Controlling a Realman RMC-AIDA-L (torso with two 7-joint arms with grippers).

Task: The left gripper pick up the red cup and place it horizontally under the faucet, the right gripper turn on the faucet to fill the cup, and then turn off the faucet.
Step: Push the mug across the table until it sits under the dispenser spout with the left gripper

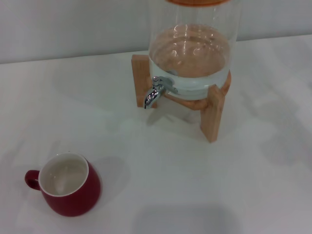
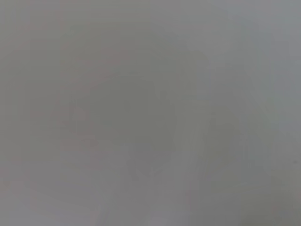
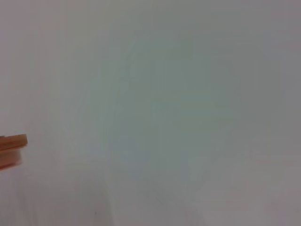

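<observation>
The red cup point(image 1: 68, 185) stands upright on the white table point(image 1: 195, 185) at the front left. Its white inside looks empty and its small handle points left. The chrome faucet point(image 1: 156, 91) sticks out of the front of a clear glass dispenser point(image 1: 192, 48) at the back centre, its spout pointing down at bare table. The cup is well apart from the faucet, in front of it and to its left. Neither the left gripper nor the right gripper shows in any view. The left wrist view shows only a plain grey surface.
The dispenser holds water and rests on a wooden stand point(image 1: 212, 114) with legs at left and front right. The edge of the dispenser's wooden lid shows in the right wrist view point(image 3: 13, 143). A pale wall runs along the table's far edge.
</observation>
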